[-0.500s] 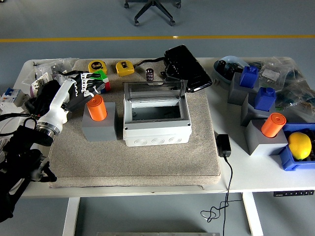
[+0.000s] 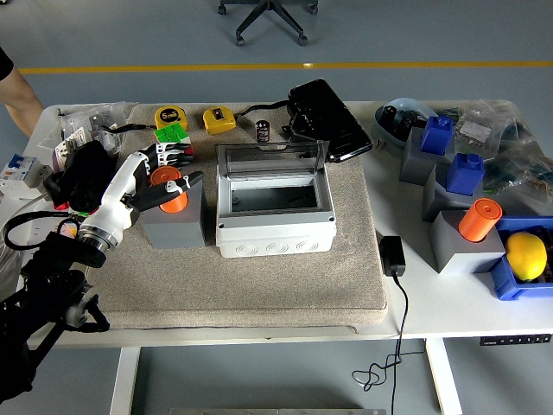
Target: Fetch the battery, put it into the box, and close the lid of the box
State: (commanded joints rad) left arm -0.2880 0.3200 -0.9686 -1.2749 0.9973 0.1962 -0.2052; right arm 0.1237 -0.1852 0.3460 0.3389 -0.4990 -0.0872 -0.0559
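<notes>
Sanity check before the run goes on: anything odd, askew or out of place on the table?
Nothing spilled or damaged. The grey box sits square on the mat, lid up. The left hand is over the orange battery in its grey holder. Table edges are cluttered; a person's arm shows at the far left corner.

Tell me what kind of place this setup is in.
Probably a robotics lab or workshop. A white table on a bare grey floor with a yellow line, an office chair base behind, and tape measures and parts bins on the table suggest it.
</notes>
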